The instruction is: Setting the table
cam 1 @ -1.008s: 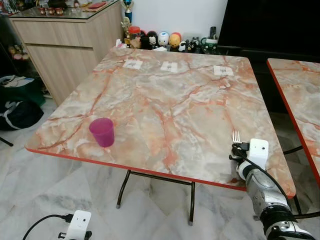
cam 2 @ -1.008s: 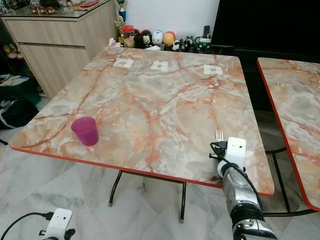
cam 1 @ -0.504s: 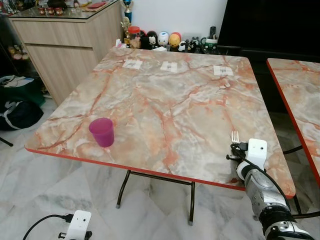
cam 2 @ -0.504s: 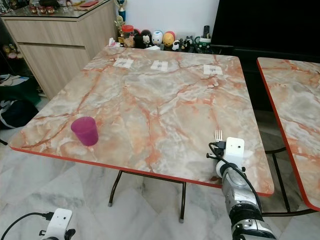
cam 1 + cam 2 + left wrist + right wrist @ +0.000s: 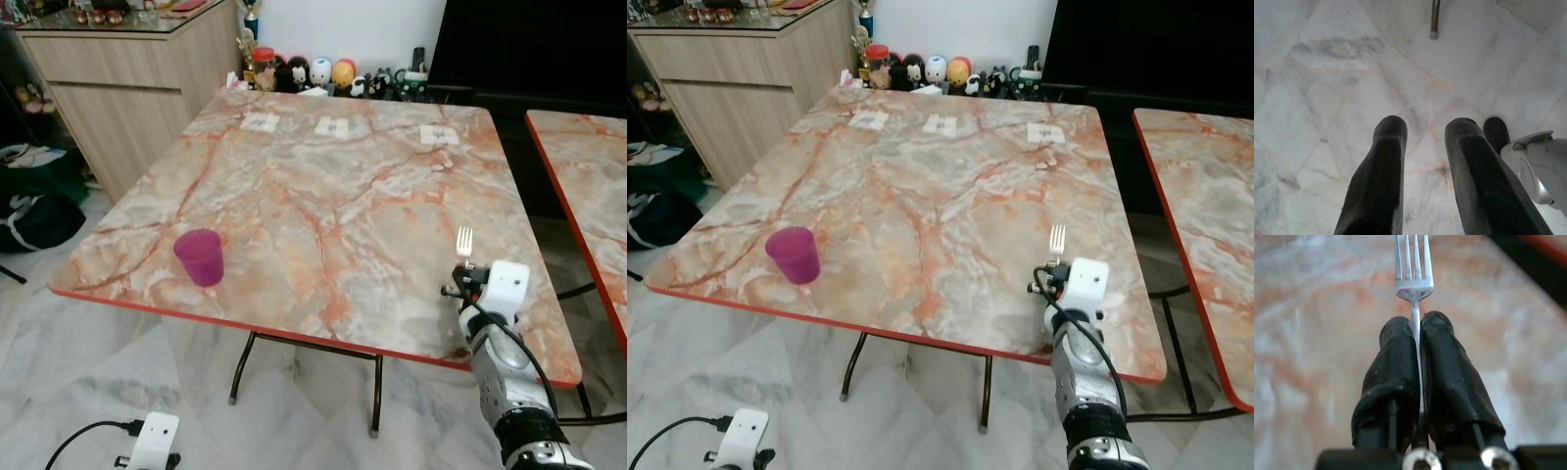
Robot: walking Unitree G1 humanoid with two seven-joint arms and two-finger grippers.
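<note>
Left eye view gives you the table first, a big marbled top with a red edge, stretching ahead and to the left of your right claw. A second table of the same make stands off to that claw's right, and a wooden cabinet sits far off to its left. Beyond the far edge of the table you can see a row of small figurines, well ahead of the claw. The purple cup stands upright near the front edge, well to the claw's left. Your right claw hovers above the table's near right corner, its fingers pressed together on the fork, tines pointing forward. Your left claw hangs low over the floor, fingers spread apart.
</note>
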